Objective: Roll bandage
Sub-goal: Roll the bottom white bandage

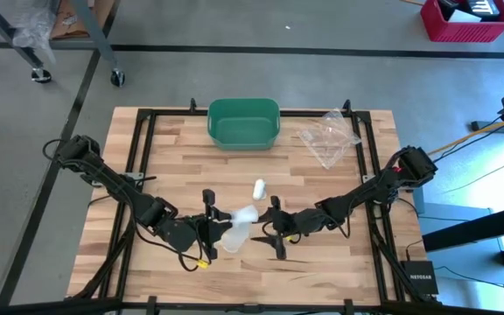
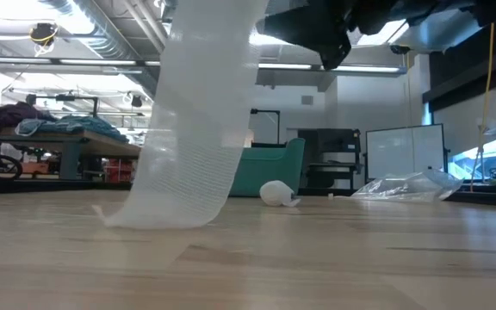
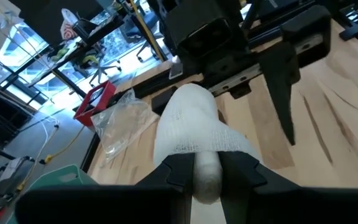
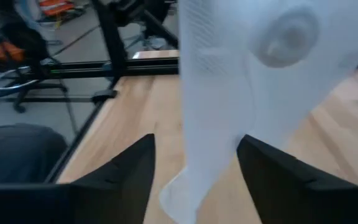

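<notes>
Holding the bandage roll [image 3: 194,134] clear of the surface [image 1: 339,258] near its front middle, the left claw [image 3: 207,165] is clamped on the roll's core, which judging by the pose keeps the roll steady so cloth can be wound onto it. The loose tail [image 2: 192,129] hangs down to the wood. The right claw [image 4: 194,165] faces it with jaws parted on either side of the hanging strip, gripping nothing yet, probably placed to catch the tail.

The low view alone shows the tail's end resting on the surface; the high and low views both show a second small roll [image 1: 258,187] lying apart, with a green bin [image 1: 244,122] and a clear plastic bag [image 1: 329,136] at the far edge.
</notes>
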{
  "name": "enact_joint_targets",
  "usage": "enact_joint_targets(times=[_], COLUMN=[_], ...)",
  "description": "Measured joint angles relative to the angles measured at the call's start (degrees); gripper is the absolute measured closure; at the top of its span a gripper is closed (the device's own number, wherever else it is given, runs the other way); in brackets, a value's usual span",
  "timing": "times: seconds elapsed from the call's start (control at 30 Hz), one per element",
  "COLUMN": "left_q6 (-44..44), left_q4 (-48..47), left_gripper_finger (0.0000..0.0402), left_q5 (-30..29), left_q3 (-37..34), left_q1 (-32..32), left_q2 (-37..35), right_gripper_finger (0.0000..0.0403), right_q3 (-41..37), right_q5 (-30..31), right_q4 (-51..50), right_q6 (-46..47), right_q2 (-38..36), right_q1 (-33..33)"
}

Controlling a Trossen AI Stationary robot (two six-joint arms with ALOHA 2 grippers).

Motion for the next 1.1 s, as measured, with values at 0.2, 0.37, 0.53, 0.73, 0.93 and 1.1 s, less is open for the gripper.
enact_joint_targets(times=[0.2,0.37,0.53,0.73,0.93,1.1], left_q6=[0.4,1.4,1.4,1.1,2.9,3.9], left_q4=[1.4,2.5,2.6,2.4,2.2,2.1], left_gripper_finger=[0.0357,0.0357,0.0357,0.0357,0.0357,0.0357], left_q5=[0.0,0.0,0.2,0.3,0.3,2.2], left_q3=[0.0,0.0,0.0,0.0,0.0,0.0], left_q1=[0.2,0.8,0.9,0.9,0.0,-0.6], left_q2=[0.0,0.0,0.0,0.0,0.0,0.0], right_gripper_finger=[0.0240,0.0290,0.0339,0.0395,0.0393,0.0394], right_q3=[0.0,0.0,0.0,1.1,7.2,17.7], right_q5=[0.2,-0.2,-0.8,-5.7,-5.3,-4.0], right_q4=[1.0,1.5,1.9,2.1,0.1,-12.2], right_q6=[-0.6,-3.1,-3.0,-4.0,-10.7,-16.0], right_q2=[0.0,0.0,0.0,-0.1,-3.0,-6.2], right_q1=[-0.1,-0.1,-0.5,0.5,5.4,6.8])
